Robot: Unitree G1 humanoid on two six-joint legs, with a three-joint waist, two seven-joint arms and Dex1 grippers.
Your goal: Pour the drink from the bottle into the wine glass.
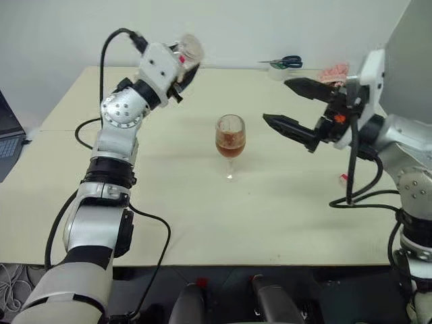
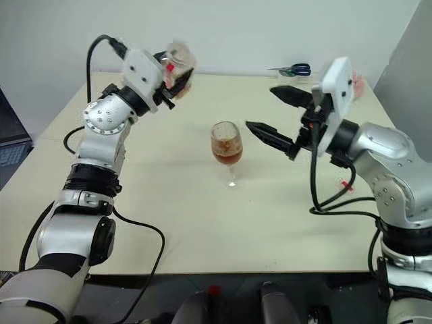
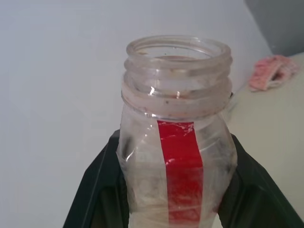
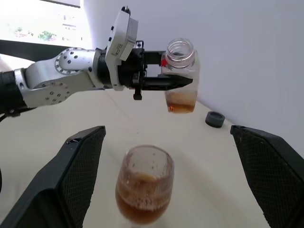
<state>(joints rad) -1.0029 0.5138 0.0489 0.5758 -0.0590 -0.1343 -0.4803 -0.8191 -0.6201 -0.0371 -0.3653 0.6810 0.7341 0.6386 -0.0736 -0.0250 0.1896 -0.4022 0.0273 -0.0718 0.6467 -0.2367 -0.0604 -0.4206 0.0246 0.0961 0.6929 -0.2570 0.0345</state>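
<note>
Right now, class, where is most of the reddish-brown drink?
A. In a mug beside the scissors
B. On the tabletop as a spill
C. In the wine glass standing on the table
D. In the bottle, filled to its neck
C: the wine glass stands about half full on the table, while the uncapped bottle in the left gripper keeps only a little drink at its bottom.

A lab or office: plain table (image 1: 283, 229), bare wall, laptop (image 1: 8, 138), scissors (image 1: 283, 63).

The wine glass (image 1: 230, 145) is set upright near the middle of the table (image 1: 283, 223), with the drink (image 1: 230, 148) in its bowl. The bottle (image 1: 187, 52) is held above the table, behind and left of the glass. Scissors (image 1: 284, 63) are laid at the far edge, right of the glass
</note>
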